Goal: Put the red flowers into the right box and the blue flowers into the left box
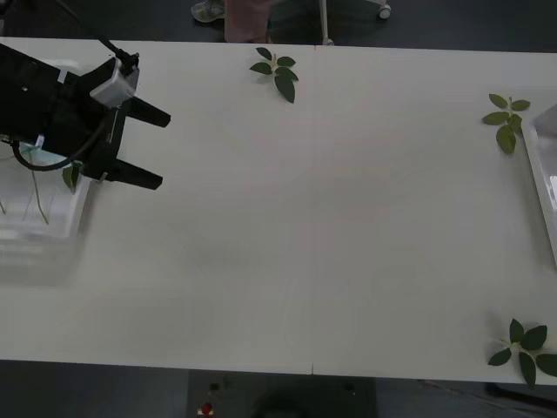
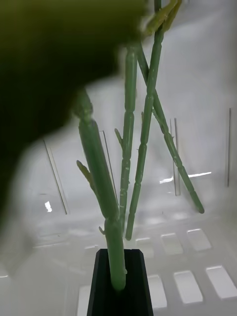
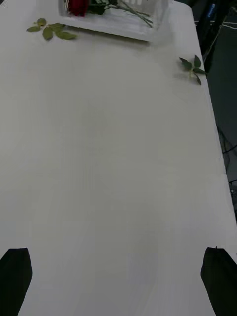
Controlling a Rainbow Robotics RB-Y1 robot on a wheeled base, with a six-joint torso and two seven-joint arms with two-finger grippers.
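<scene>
My left gripper (image 1: 165, 150) hangs open and empty beside the left box (image 1: 43, 231), a translucent box at the table's left edge. Thin stems and a green leaf (image 1: 70, 176) lie in that box; the arm hides any blue flowers. In the left wrist view the black fingertips (image 3: 17, 266) stand wide apart over bare table, and far off the right box (image 3: 111, 25) holds a red flower (image 3: 78, 6) with its stems. The front view catches that box's rim (image 1: 541, 174) at the right edge. My right gripper (image 2: 121, 284) is shut on a thorny green stem (image 2: 101, 187) inside a white slotted box.
Bloomless leaf sprigs lie at the table's far middle (image 1: 277, 71), far right (image 1: 506, 117) and near right corner (image 1: 526, 347). The wide middle of the white table (image 1: 313, 226) is bare. Three more stems (image 2: 143, 148) lean across the box before the right gripper.
</scene>
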